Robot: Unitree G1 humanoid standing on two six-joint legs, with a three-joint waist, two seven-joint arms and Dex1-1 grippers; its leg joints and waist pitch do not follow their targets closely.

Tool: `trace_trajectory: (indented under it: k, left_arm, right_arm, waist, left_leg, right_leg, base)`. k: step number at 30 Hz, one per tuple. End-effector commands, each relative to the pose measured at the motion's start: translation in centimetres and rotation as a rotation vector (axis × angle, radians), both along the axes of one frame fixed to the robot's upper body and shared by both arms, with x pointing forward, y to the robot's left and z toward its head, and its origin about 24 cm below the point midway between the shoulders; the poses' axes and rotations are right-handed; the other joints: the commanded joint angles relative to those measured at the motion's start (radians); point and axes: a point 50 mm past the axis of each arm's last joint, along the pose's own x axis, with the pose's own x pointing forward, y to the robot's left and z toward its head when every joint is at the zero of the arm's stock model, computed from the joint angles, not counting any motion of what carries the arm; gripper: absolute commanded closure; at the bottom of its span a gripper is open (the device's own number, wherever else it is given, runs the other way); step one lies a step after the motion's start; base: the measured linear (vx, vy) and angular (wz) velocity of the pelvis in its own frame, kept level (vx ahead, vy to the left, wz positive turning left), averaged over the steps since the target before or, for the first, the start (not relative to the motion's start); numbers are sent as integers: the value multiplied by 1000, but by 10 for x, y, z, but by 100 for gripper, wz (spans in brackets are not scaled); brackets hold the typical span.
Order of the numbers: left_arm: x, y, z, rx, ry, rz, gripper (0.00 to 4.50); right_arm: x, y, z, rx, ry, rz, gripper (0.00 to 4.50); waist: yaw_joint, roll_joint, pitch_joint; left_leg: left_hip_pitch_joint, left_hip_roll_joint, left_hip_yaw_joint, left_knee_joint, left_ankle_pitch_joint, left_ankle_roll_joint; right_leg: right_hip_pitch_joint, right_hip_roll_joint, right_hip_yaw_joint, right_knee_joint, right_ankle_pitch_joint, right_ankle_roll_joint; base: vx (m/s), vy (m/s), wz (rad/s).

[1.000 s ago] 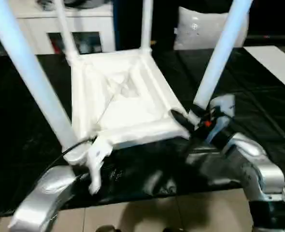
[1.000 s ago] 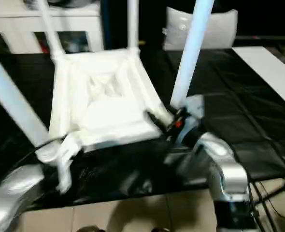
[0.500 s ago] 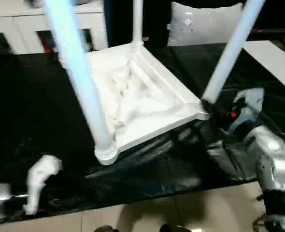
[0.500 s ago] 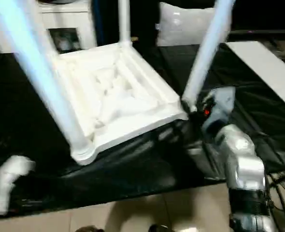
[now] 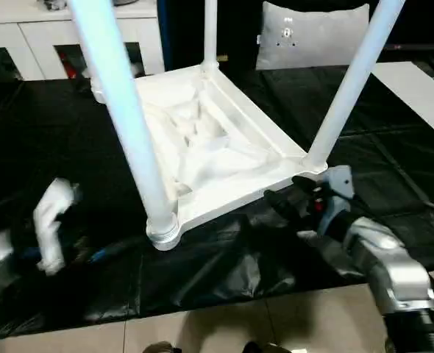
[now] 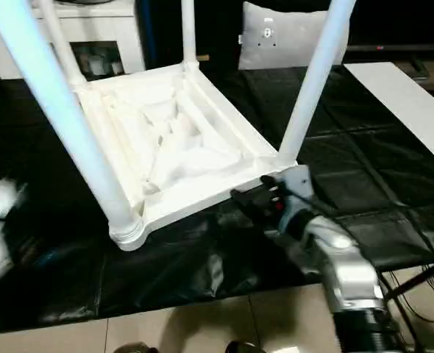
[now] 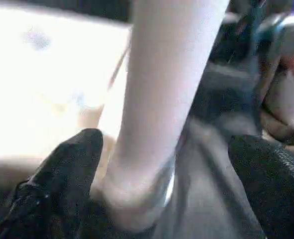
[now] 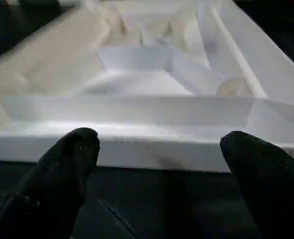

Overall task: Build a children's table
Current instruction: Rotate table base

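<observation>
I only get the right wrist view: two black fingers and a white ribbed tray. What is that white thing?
Observer: It's the children's table top, lying upside down on a black sheet, with four white legs standing up from its corners.
Operator: Where's the other arm?
Observer: The left end effector is open, off to the left of the nearest leg, holding nothing.
Operator: Anything behind the table?
Observer: A grey-white cushion stands upright behind it.
</observation>
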Motion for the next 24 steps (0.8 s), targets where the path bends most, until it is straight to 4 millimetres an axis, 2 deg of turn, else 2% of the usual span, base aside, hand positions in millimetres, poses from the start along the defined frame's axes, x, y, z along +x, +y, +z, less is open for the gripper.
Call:
trace_trajectory:
  k: [1,2,4,7,8,9,14,20,24]
  left_arm:
    - [4,-10,-3,13,-2,-5,0]
    - [5,-15,-3,-1,-6,-17,0]
    - [7,-33,0,-54,-15,-68,0]
    - [6,-57,5,-130,-15,-139,0]
    - [6,-57,5,-133,-15,-141,0]
    - [6,-68,6,-162,-13,-167,0]
    - [-1,-95,8,-230,11,-269,0]
    - [-12,-120,8,-274,52,-379,0]
    - [-10,-135,9,-291,43,-399,0]
  right_arm:
    - [3,1,-5,-48,37,-26,5]
    - [4,2,-7,-49,50,-34,5]
    - [6,7,-13,-70,72,-30,5]
    - [12,9,-23,-106,98,-65,5]
    - [12,9,-23,-107,99,-66,5]
    - [17,9,-26,-113,106,-96,5]
    - [30,15,-23,-99,75,-115,5]
    - [40,25,-11,-76,17,-84,5]
    - [42,28,-12,-86,5,-59,5]
  waist:
    - [1,4,-60]
    - [2,-2,-64]
    - [3,0,-69]
    - [6,1,-77]
    - [8,1,-76]
    - [11,4,-80]
    - [8,0,-82]
    - [-6,-10,-85]
    - [-10,-9,-81]
  left_leg:
    - [2,78,-34,-83,-98,30]
    - [0,76,-33,-81,-85,35]
    - [-1,77,-33,-77,-66,41]
    - [3,81,-32,-73,-32,41]
    - [2,81,-31,-73,-26,42]
    - [2,81,-30,-71,-17,42]
    - [-4,74,-29,-68,-32,41]
    - [-13,71,-28,-61,15,74]
    - [-13,68,-25,-60,-8,78]
  right_leg:
    - [60,-100,97,-64,-303,-149]
    - [63,-100,97,-64,-305,-139]
    - [65,-101,96,-62,-301,-133]
    - [62,-97,95,-52,-238,-160]
    - [61,-97,95,-51,-228,-165]
    - [62,-98,96,-45,-201,-175]
    - [70,-97,94,-51,-223,-160]
    - [73,-93,94,-40,-174,-170]
    - [71,-89,90,-54,-256,-139]
  base:
    - [0,0,0]
    - [0,0,0]
    - [0,0,0]
    - [0,0,0]
    - [0,0,0]
    - [0,0,0]
    - [0,0,0]
    - [0,0,0]
    - [0,0,0]
